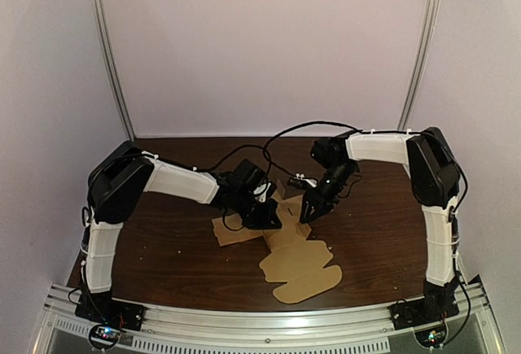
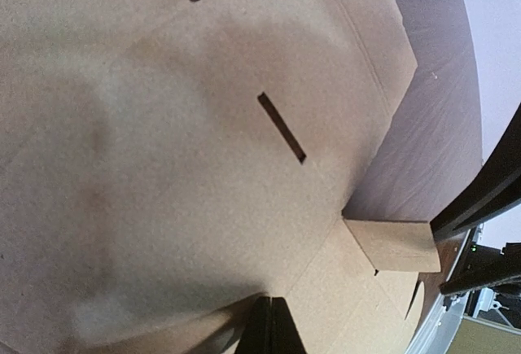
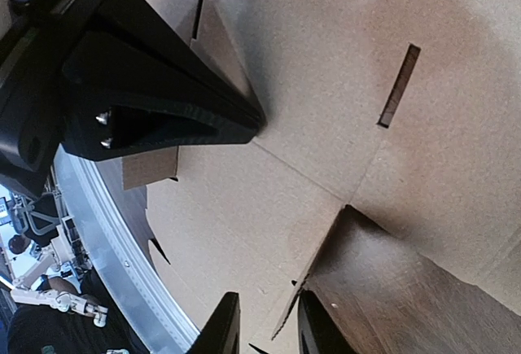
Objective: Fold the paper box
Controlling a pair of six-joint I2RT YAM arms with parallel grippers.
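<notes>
A flat brown cardboard box blank [image 1: 301, 268] lies on the dark wooden table [image 1: 163, 248], partly under both arms. My left gripper [image 1: 267, 217] is shut, and in the left wrist view its joined tips [image 2: 273, 321] press down on the cardboard [image 2: 163, 167] near a crease, below a narrow slot [image 2: 282, 126]. My right gripper [image 1: 309, 211] is open. In the right wrist view, a raised flap edge [image 3: 306, 281] stands between its fingers [image 3: 267, 325], close to the right finger. The left gripper [image 3: 163, 102] shows black in that view, tip down on the panel.
An aluminium rail [image 1: 269, 321] runs along the table's near edge. Black cables [image 1: 285, 138] loop above the blank between the arms. A small side flap [image 2: 391, 244] lies on the wood. White walls and two metal poles close off the back.
</notes>
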